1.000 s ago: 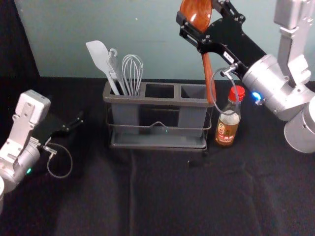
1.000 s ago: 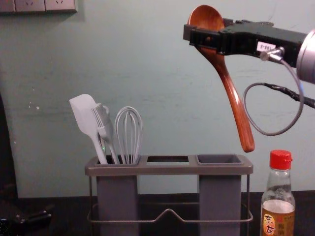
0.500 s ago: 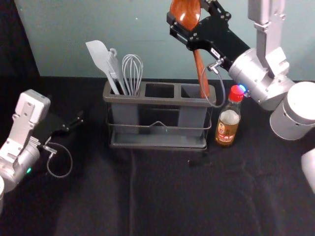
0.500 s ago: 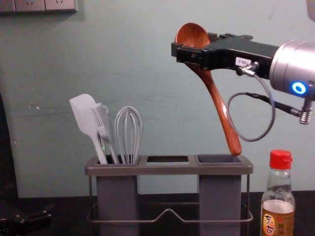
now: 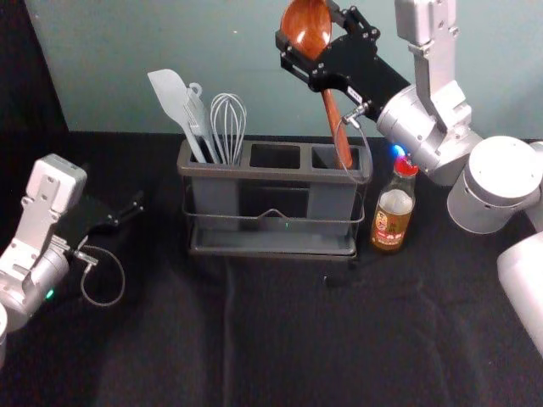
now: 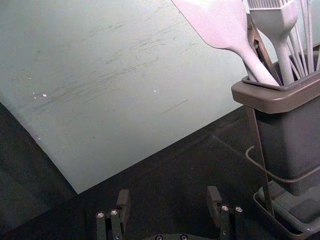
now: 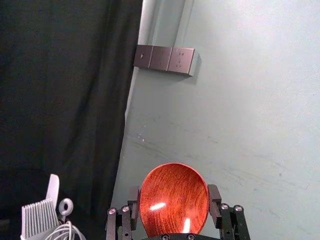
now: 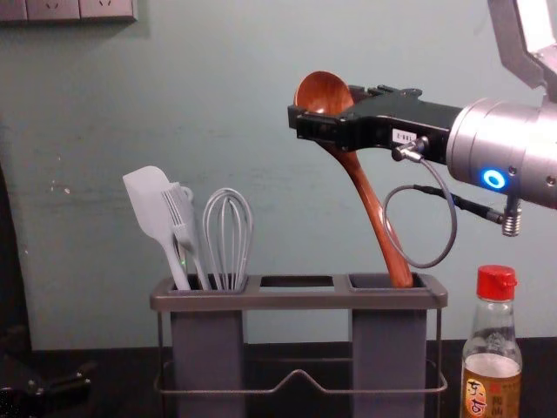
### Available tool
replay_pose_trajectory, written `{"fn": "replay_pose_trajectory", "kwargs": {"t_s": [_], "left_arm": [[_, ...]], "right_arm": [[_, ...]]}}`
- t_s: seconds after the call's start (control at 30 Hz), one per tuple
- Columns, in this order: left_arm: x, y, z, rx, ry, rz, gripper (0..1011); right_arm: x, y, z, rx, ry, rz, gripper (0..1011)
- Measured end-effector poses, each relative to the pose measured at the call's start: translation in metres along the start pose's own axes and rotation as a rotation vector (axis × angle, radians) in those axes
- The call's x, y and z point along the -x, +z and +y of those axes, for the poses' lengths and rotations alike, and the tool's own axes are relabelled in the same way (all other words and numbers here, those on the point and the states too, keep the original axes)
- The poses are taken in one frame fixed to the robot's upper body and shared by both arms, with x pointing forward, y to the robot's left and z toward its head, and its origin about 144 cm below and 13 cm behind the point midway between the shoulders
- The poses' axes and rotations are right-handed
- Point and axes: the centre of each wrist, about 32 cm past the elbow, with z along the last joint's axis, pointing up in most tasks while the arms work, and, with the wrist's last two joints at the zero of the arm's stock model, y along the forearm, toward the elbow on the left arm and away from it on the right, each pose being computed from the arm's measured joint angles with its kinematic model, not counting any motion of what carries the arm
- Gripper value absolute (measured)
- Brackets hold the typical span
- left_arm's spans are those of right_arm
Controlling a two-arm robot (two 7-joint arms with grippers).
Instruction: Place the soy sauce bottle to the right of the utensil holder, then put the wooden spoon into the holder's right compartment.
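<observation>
My right gripper (image 5: pixel 309 52) is shut on the bowl of the wooden spoon (image 5: pixel 306 25), above the utensil holder (image 5: pixel 246 172). In the chest view the spoon (image 8: pixel 370 196) slants, its handle tip at the opening of the holder's right compartment (image 8: pixel 387 348). In the right wrist view the spoon bowl (image 7: pixel 173 200) sits between the fingers of my right gripper (image 7: pixel 173 205). The soy sauce bottle (image 5: pixel 394 208), red-capped, stands upright just right of the holder. My left gripper (image 5: pixel 136 208) is parked at the left; in its wrist view this gripper (image 6: pixel 170 200) is open and holds nothing.
A grey spatula (image 8: pixel 155 209), brush (image 8: pixel 184 226) and whisk (image 8: pixel 228 235) stand in the holder's left compartment. Behind the black-covered table (image 5: pixel 280 339) rises a pale wall (image 8: pixel 287 131). The right forearm passes above and behind the bottle.
My right gripper has moved left and down with the spoon, bringing the handle's tip from above the holder's right end down to the right compartment's opening. The left arm has stayed still.
</observation>
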Motion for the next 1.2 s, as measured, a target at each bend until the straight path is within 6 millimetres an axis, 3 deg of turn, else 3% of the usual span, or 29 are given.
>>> {"fn": "replay_pose_trajectory", "kwargs": {"t_s": [0.37, 1.2], "left_arm": [[0.0, 0.0, 0.0, 0.0, 0.0, 0.0, 1005], [0.0, 0.0, 0.0, 0.0, 0.0, 0.0, 1005]], "right_arm": [[0.0, -0.007, -0.003, 0.015, 0.008, 0.007, 836], [-0.01, 0.011, -0.05, 0.086, 0.058, 0.068, 836]]}}
